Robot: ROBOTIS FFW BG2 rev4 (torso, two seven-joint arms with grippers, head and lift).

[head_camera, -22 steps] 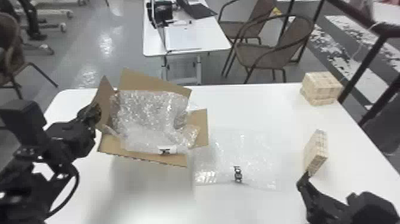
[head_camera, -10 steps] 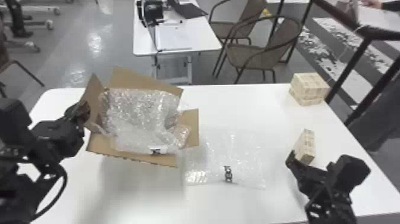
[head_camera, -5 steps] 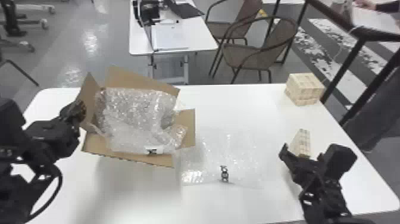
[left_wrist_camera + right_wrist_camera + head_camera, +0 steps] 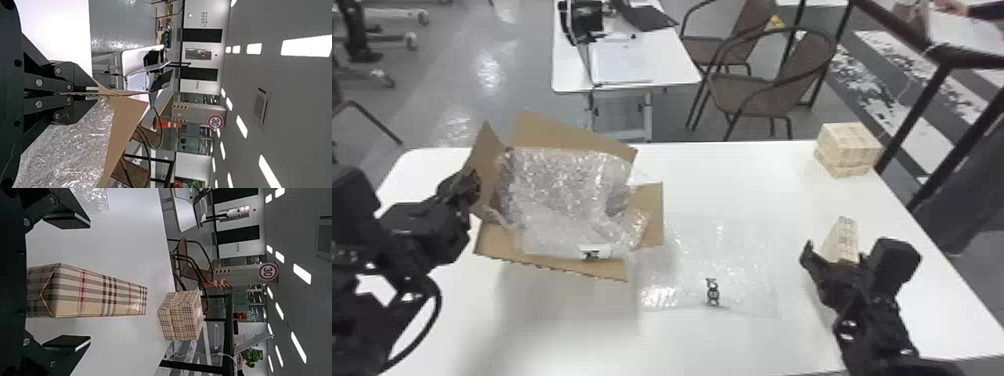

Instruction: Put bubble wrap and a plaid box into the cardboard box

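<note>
Left gripper (image 4: 93,94) clamps a flap (image 4: 483,157) of the cardboard box (image 4: 557,266), likely steadying it. Right gripper (image 4: 90,282) has fingers apart astride a plaid box (image 4: 98,295), presumably for grasping.

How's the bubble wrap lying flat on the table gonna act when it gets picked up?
The bubble wrap will probably sag and fold, since it's a thin, see-through sheet. It should be light for its size, being just filmy plastic spread out flat.

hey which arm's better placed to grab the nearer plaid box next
Right, I'd say. The right claw stands open with that plaid box showing between its fingers; the left claw is shut on a flap of the cardboard box.
</note>
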